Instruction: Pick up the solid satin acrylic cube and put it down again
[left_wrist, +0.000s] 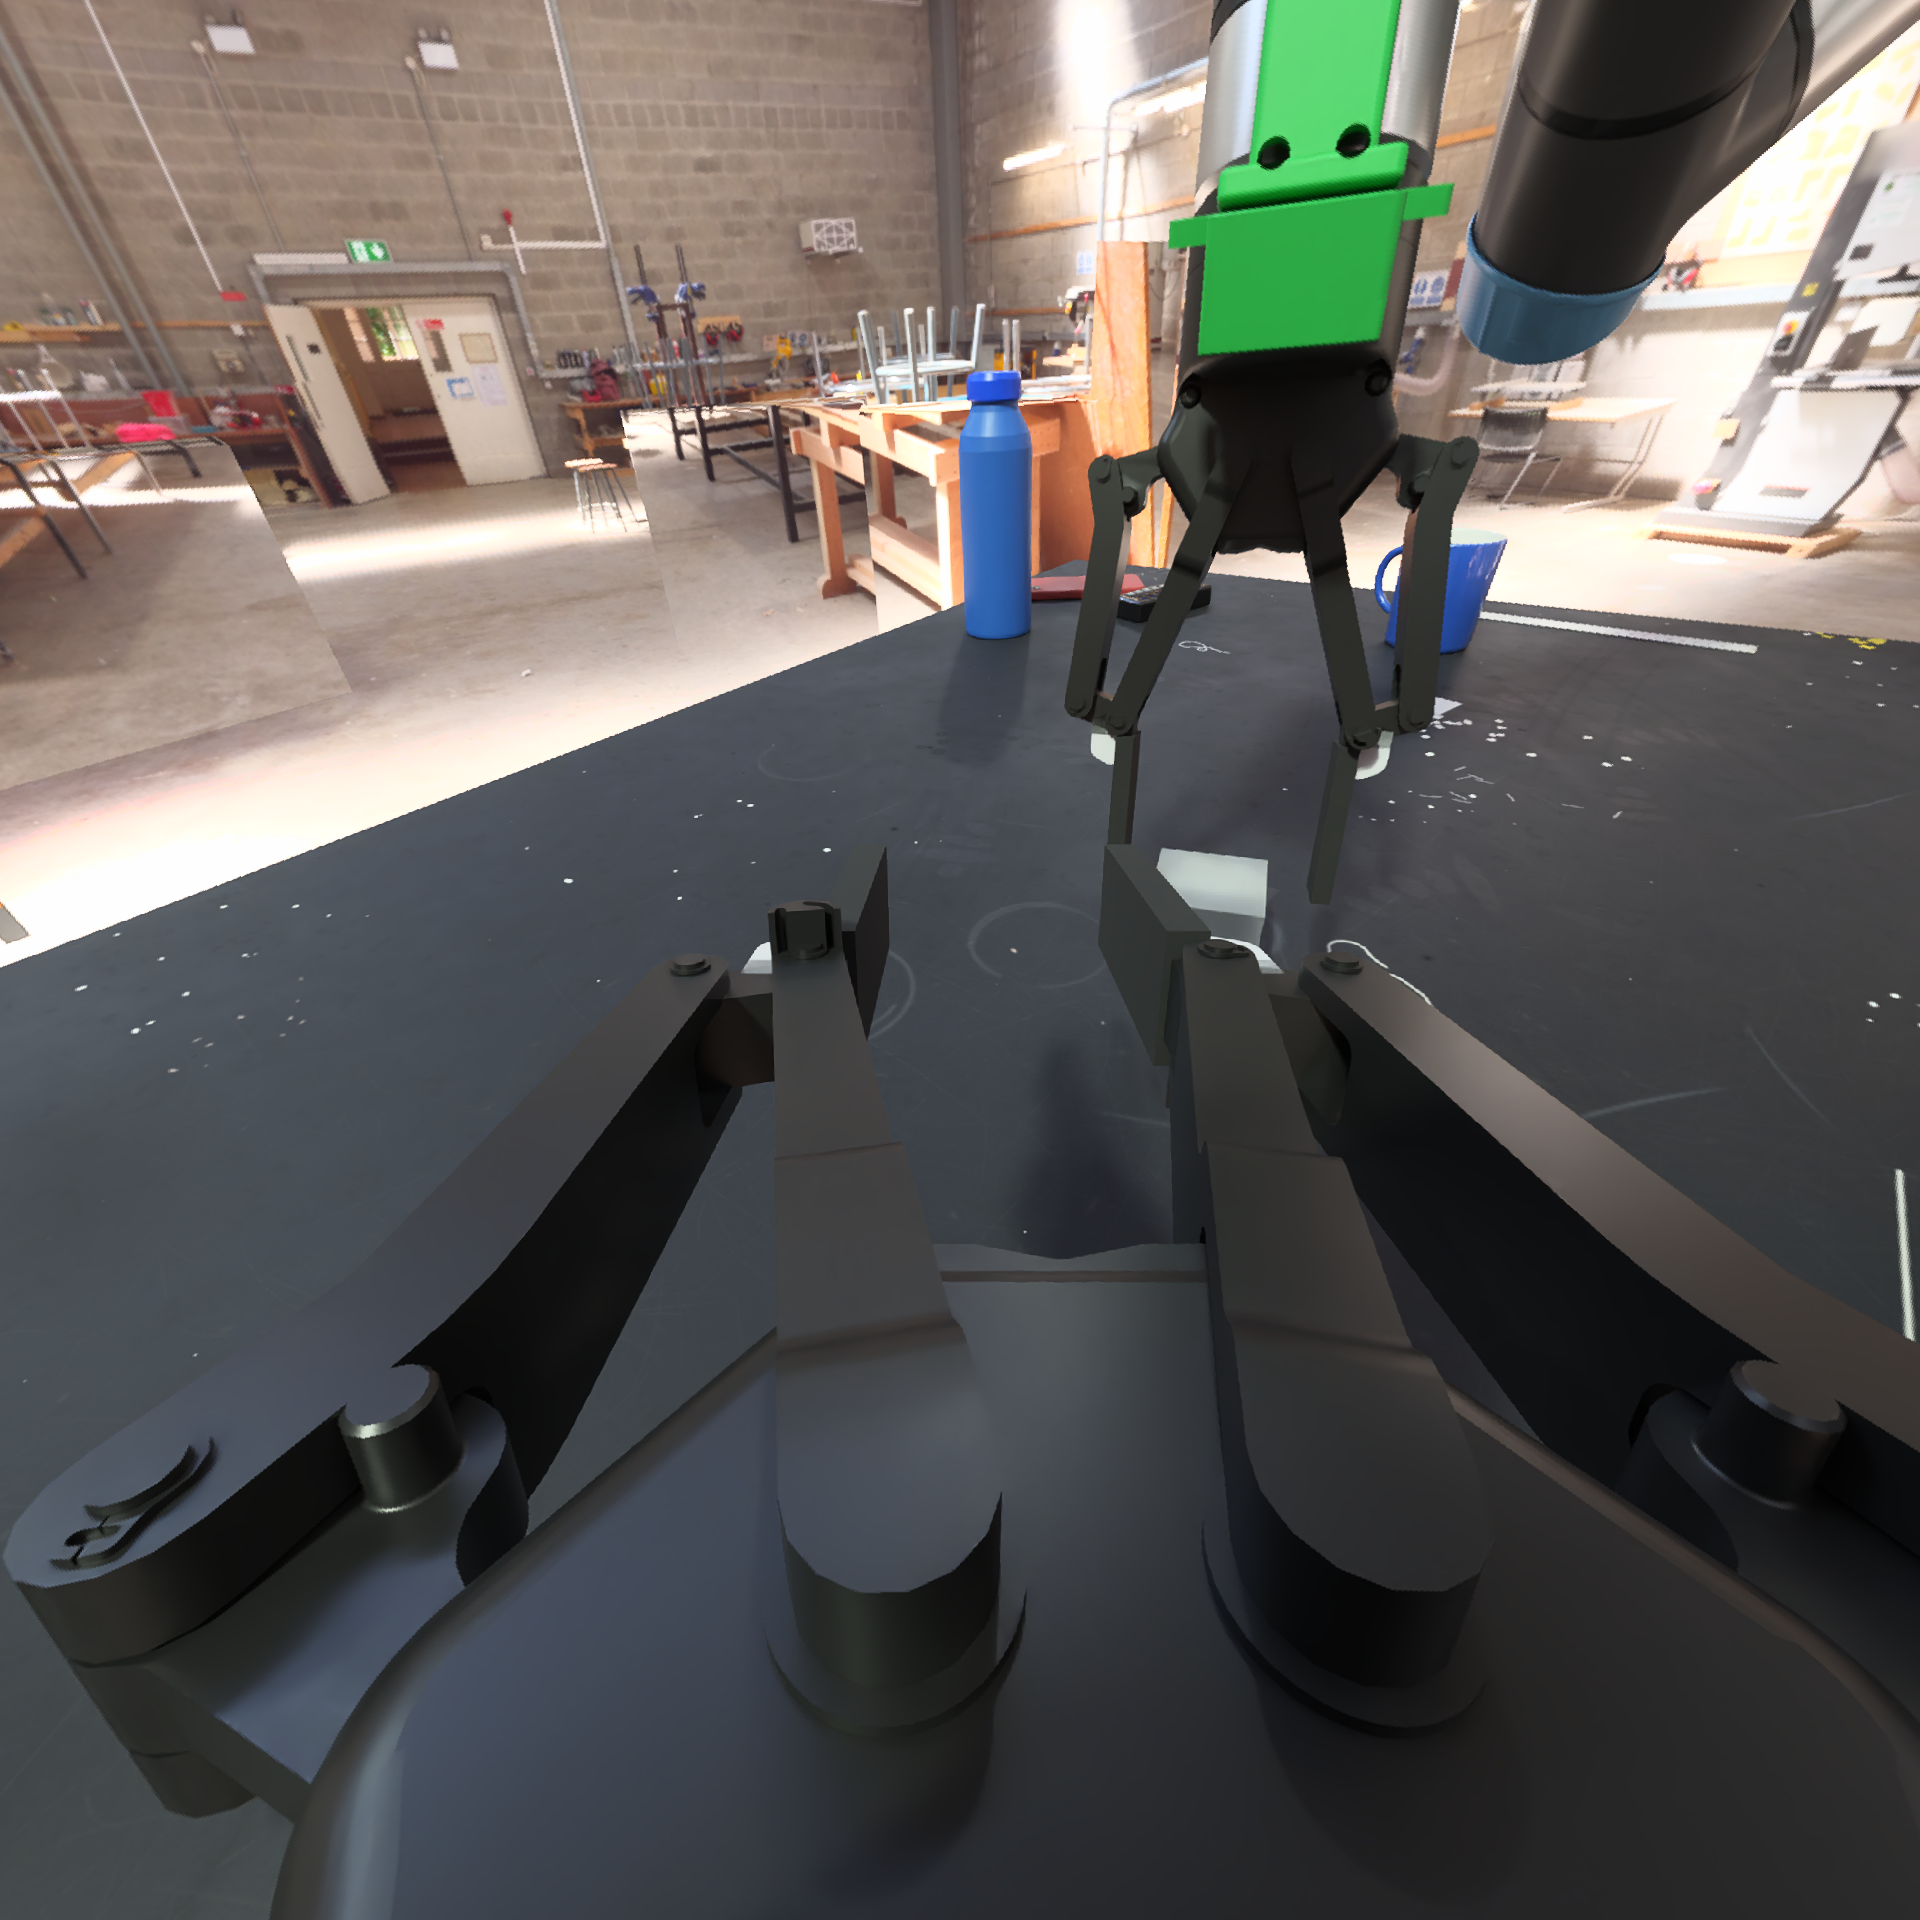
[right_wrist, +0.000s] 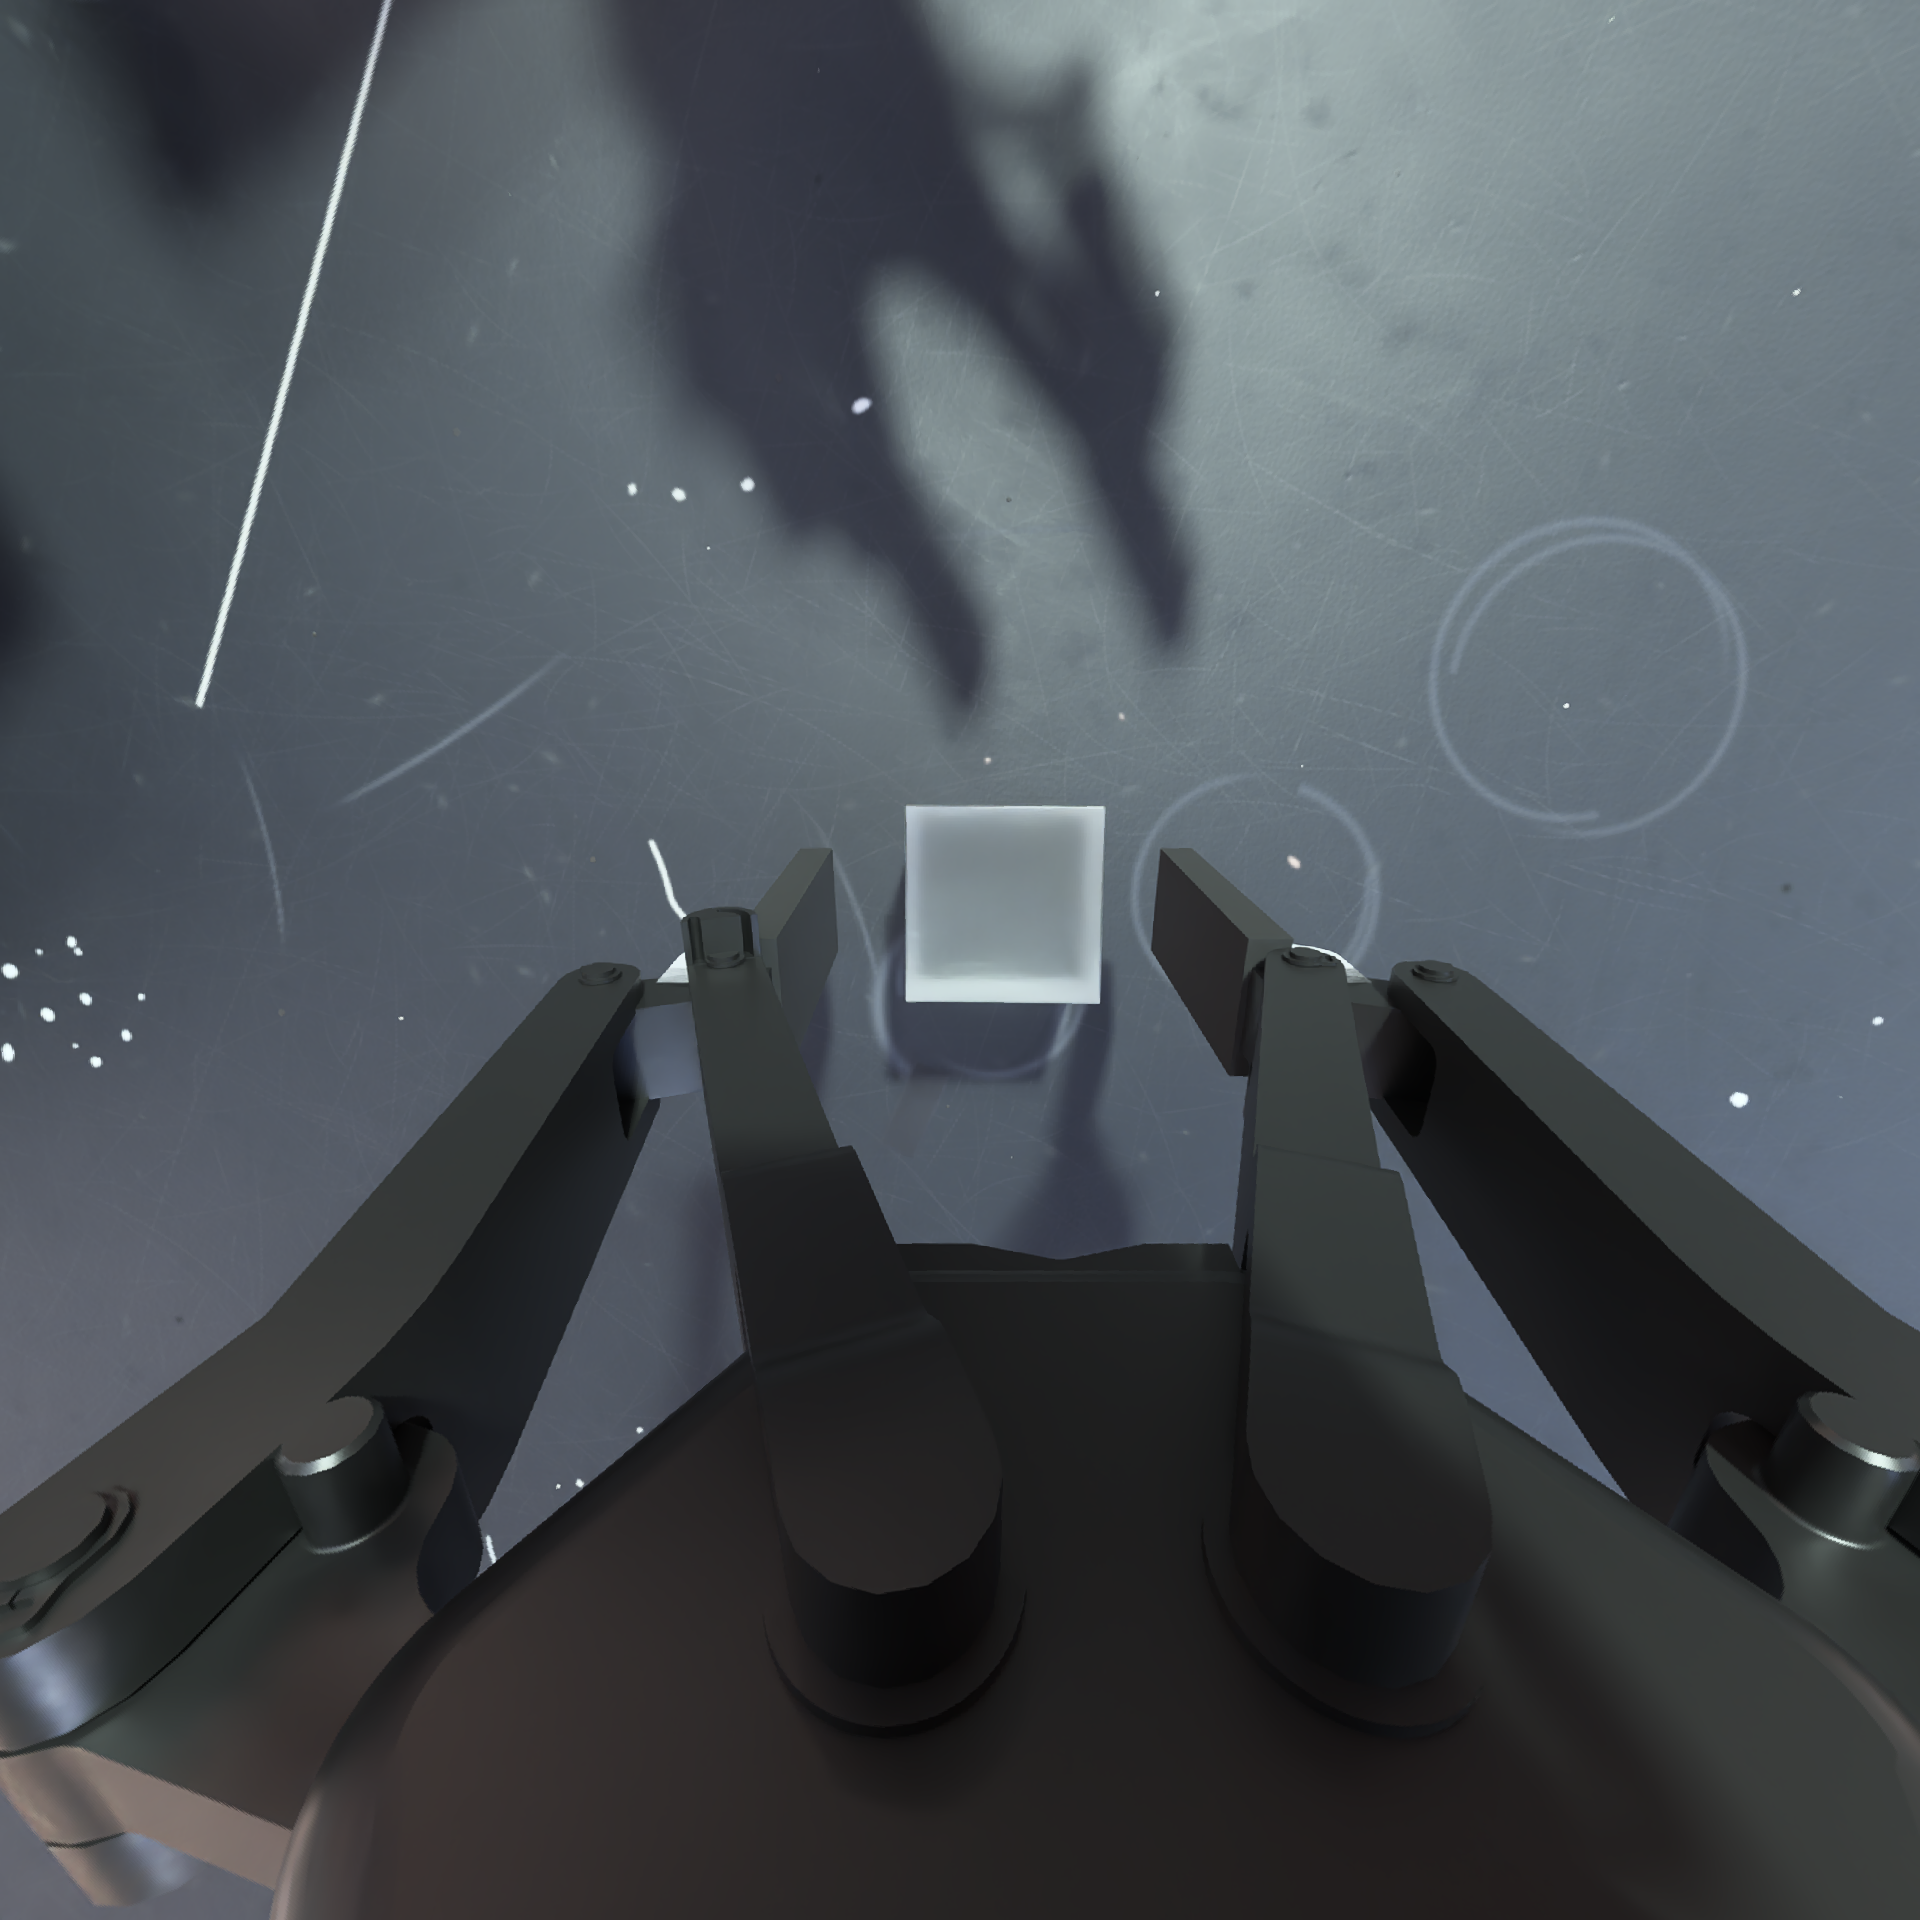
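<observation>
The satin acrylic cube (left_wrist: 1226, 888) is a small milky white block resting on the dark table (left_wrist: 520, 1039). In the left wrist view my right gripper (left_wrist: 1223, 847) hangs straight down over it, open, with one finger on each side of the cube and the tips near its top. In the right wrist view the cube (right_wrist: 1003, 904) lies between the open fingers of my right gripper (right_wrist: 1000, 904), with a gap on both sides. My left gripper (left_wrist: 997, 914) is open and empty, low over the table just left of the cube.
A blue bottle (left_wrist: 995, 509) and a blue mug (left_wrist: 1439, 592) stand at the table's far edge. A red flat item (left_wrist: 1065, 588) and a black one (left_wrist: 1164, 603) lie between them. The table's left edge runs diagonally (left_wrist: 416, 831).
</observation>
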